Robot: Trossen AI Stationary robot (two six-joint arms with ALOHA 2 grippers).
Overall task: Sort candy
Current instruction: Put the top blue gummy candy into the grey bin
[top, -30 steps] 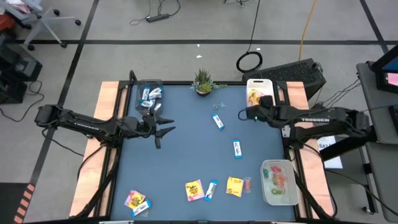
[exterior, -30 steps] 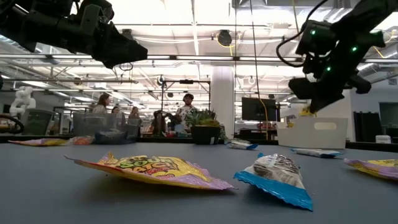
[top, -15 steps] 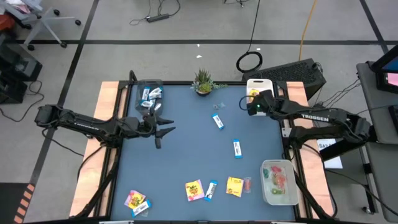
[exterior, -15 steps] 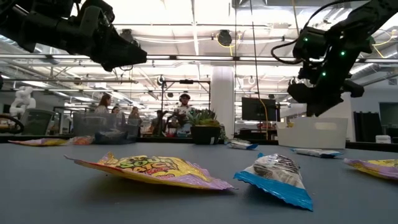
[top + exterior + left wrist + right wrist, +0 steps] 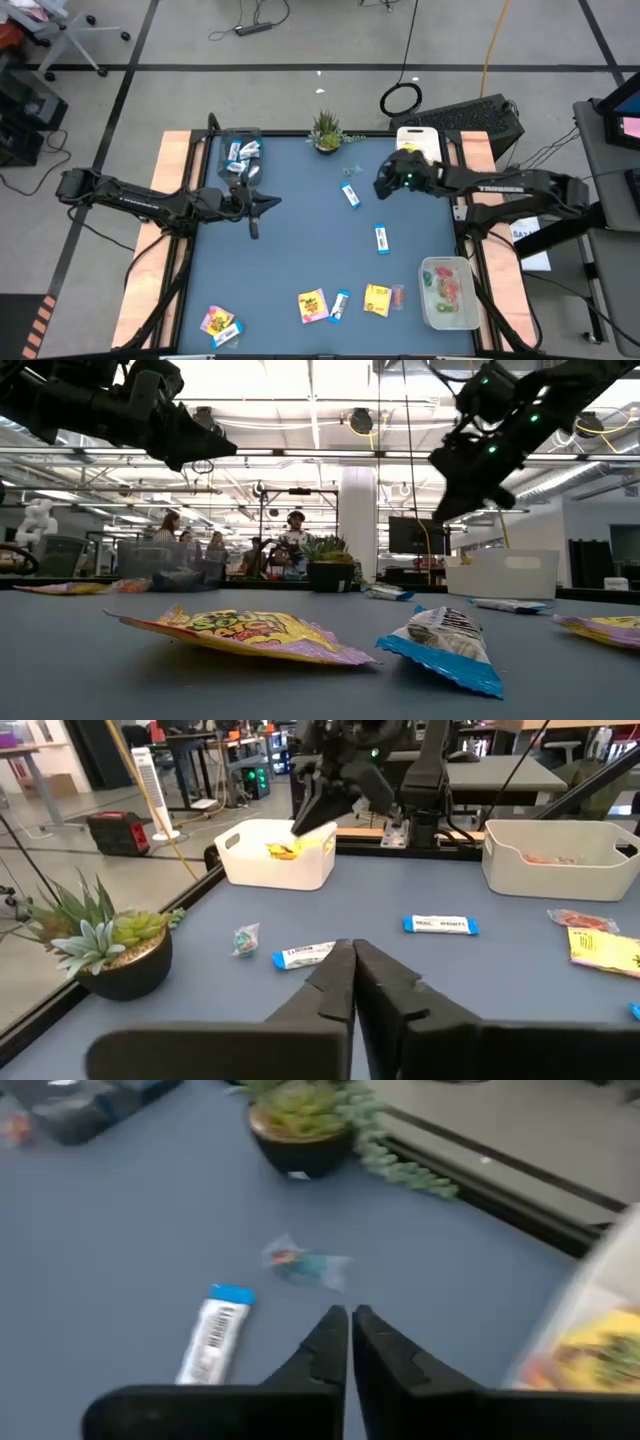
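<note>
Candy bar (image 5: 351,196) lies just ahead of my right gripper (image 5: 380,187), pinched together and empty; I'd spread it, then descend squarely. Left gripper (image 5: 274,204) waits, likewise clamped on nothing.

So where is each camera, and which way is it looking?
High view: above the table, looking straight down; both arms show, left gripper and right gripper shut and empty over the mat.
Low view: at tabletop height, looking level across candy into the room; both arms hang in from above.
Left wrist view: on the left arm, looking past its shut fingers toward the white bin and the right arm.
Right wrist view: on the right arm, looking down past its fingers at a blue-and-white bar.
Shared: the plant shows in all four.
</note>
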